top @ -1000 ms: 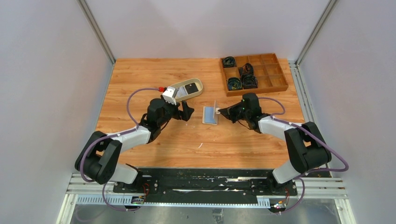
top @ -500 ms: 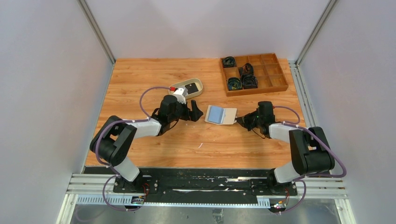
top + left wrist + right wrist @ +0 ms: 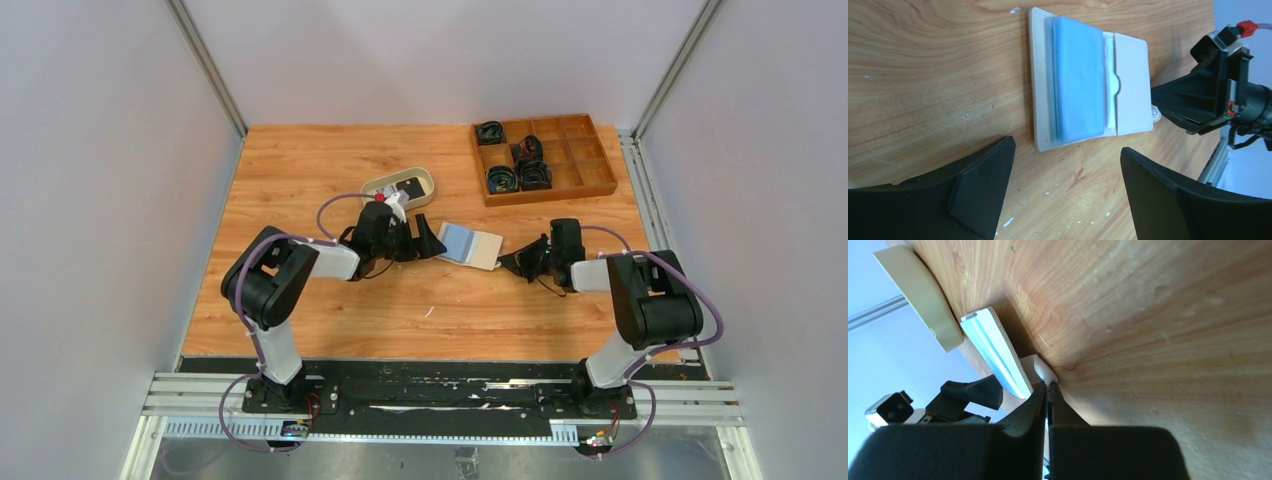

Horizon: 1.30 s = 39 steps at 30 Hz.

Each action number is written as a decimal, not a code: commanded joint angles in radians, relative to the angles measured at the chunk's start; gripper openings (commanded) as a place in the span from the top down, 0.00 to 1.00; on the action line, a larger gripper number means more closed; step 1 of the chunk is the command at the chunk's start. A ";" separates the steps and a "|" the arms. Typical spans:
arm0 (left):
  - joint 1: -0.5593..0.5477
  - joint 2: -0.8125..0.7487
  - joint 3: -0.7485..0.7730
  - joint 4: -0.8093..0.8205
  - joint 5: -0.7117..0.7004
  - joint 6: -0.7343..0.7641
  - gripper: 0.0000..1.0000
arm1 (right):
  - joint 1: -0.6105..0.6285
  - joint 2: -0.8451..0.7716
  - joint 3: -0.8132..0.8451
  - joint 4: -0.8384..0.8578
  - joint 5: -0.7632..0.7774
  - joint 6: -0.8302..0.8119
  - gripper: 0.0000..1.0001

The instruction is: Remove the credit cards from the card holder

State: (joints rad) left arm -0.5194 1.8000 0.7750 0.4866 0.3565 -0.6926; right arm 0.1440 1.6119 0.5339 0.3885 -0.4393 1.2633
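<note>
The left gripper (image 3: 1066, 150) is poised, fingers apart, just beside the card holder (image 3: 1088, 80), which is laid open on the table (image 3: 923, 60) — its tab (image 3: 1154, 113) pinched by the closed right gripper (image 3: 1047, 386). Extraction seems about to begin — the card holder's left edge must next be gripped.

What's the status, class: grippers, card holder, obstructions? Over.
Left gripper open, facing card holder. Right gripper shut on its snap tab. Holder open flat, white card in pocket. Nothing blocking.

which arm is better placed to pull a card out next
Left: the left gripper faces the open card holder with jaws apart, while the right gripper looks shut on its snap tab.
</note>
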 commanded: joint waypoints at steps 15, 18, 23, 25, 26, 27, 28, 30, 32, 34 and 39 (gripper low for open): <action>0.027 0.205 -0.198 0.608 0.031 -0.438 0.35 | -0.045 0.015 -0.019 0.095 -0.078 -0.024 1.00; 0.027 0.205 -0.204 0.637 0.025 -0.450 0.40 | -0.045 0.018 -0.019 0.100 -0.081 -0.026 1.00; 0.027 0.231 -0.216 0.679 0.023 -0.470 0.49 | -0.045 0.016 -0.018 0.107 -0.091 -0.028 1.00; 0.027 0.226 -0.222 0.681 0.016 -0.469 0.54 | -0.046 0.011 -0.020 0.103 -0.090 -0.031 1.00; 0.028 0.226 -0.220 0.680 0.015 -0.468 0.57 | -0.045 0.008 -0.020 0.102 -0.090 -0.033 1.00; 0.028 0.226 -0.220 0.678 0.016 -0.468 0.59 | -0.044 0.007 -0.021 0.101 -0.090 -0.034 1.00; 0.028 0.225 -0.219 0.678 0.016 -0.467 0.61 | -0.045 0.003 -0.021 0.099 -0.089 -0.033 1.00; 0.027 0.228 -0.215 0.681 0.021 -0.469 0.64 | -0.045 -0.001 -0.023 0.096 -0.090 -0.035 1.00; 0.027 0.237 -0.213 0.691 0.029 -0.476 0.70 | -0.045 -0.004 -0.025 0.095 -0.089 -0.035 1.00; 0.027 0.245 -0.215 0.714 0.034 -0.486 0.77 | -0.046 -0.007 -0.025 0.095 -0.088 -0.038 1.00; 0.027 0.255 -0.217 0.736 0.050 -0.492 1.00 | -0.044 -0.005 -0.021 0.094 -0.091 -0.040 1.00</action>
State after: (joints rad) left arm -0.4984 2.0357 0.5629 1.1683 0.3931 -1.1828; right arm 0.1146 1.6230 0.5262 0.4866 -0.5163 1.2404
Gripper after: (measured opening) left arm 0.031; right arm 0.018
